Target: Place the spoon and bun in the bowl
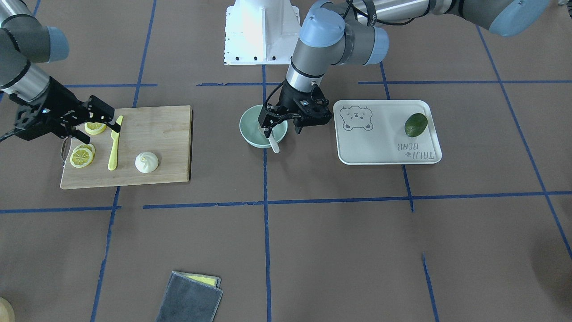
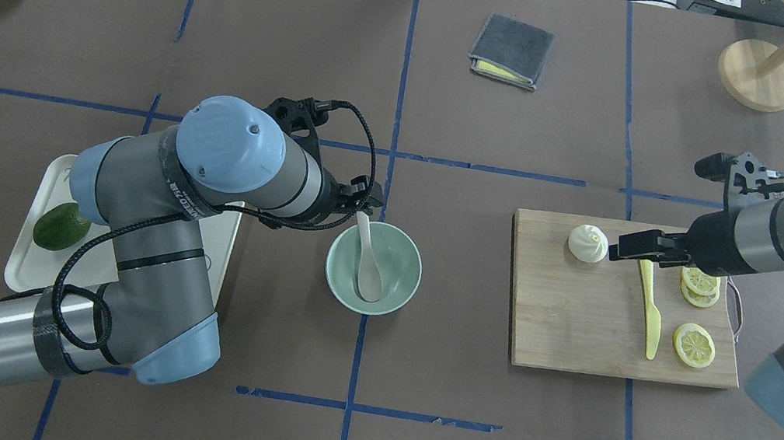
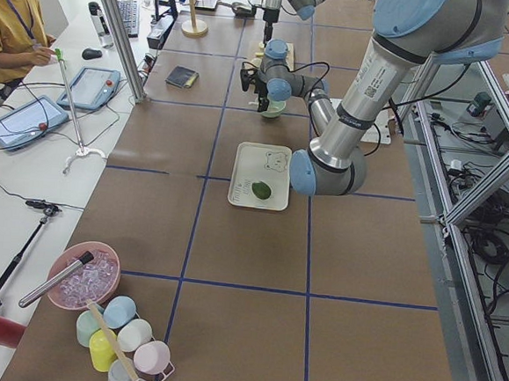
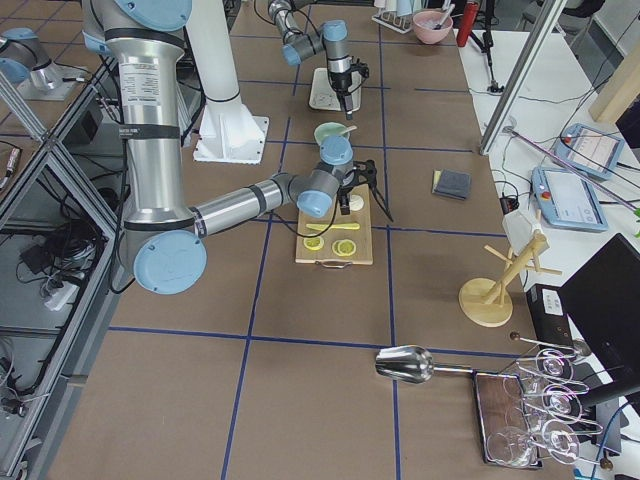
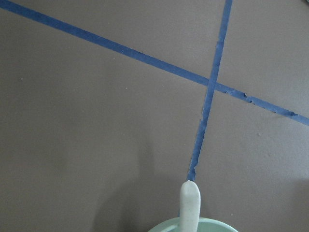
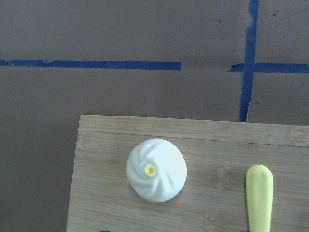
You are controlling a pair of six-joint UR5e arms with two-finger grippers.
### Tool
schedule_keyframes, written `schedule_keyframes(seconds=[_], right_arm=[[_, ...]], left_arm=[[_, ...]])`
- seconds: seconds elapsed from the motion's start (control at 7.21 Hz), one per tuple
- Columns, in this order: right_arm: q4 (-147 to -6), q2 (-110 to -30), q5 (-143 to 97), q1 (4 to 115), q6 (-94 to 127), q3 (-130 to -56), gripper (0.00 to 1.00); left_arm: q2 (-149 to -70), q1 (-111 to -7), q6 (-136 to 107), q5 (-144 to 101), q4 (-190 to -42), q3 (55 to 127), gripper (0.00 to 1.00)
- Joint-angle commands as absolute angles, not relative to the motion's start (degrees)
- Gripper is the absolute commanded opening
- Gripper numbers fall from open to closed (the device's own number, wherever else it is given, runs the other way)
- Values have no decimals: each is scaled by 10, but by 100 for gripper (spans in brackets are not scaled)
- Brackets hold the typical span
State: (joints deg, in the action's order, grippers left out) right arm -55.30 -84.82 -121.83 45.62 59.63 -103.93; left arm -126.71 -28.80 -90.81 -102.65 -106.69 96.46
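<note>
The pale mint-green bowl (image 1: 245, 130) (image 2: 401, 269) stands mid-table. The grey-white spoon (image 1: 273, 143) (image 2: 369, 264) lies in it, scoop inside and handle leaning over the rim; its handle tip shows in the left wrist view (image 5: 189, 203). My left gripper (image 1: 282, 130) hovers over the bowl with its jaws apart and holds nothing. The cream-white pleated bun (image 1: 146, 162) (image 2: 587, 243) (image 6: 156, 169) sits on the wooden cutting board (image 1: 156, 134). My right gripper (image 1: 111, 120) (image 2: 617, 248) is open and empty, just above the board beside the bun.
A yellow plastic knife (image 1: 115, 147) (image 2: 649, 308) and lemon slices (image 1: 82, 157) (image 2: 694, 345) lie on the board near my right gripper. A white bear-print tray (image 1: 384, 147) holds an avocado (image 1: 415, 124). A folded grey cloth (image 1: 190, 297) lies apart.
</note>
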Motion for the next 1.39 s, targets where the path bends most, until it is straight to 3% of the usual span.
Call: schedule_keyframes(seconds=[0.0, 0.55, 0.69, 0.97, 1.25], right_arm=[[-681, -792, -1153, 416, 592, -1034, 89], [-682, -738, -1143, 410, 587, -955, 88], [-682, -740, -1142, 413, 587, -959, 78], [-682, -741, -1142, 413, 587, -961, 37], [-681, -741, -1141, 414, 588, -962, 31]], left_arm=[[-1263, -289, -909, -1027, -1067, 967, 100], [-1258, -288, -909, -1026, -1068, 967, 100], [-1258, -288, -909, -1026, -1068, 969, 100], [-1257, -288, -908, -1020, -1068, 969, 100], [-1255, -306, -892, -1022, -1068, 972, 100]])
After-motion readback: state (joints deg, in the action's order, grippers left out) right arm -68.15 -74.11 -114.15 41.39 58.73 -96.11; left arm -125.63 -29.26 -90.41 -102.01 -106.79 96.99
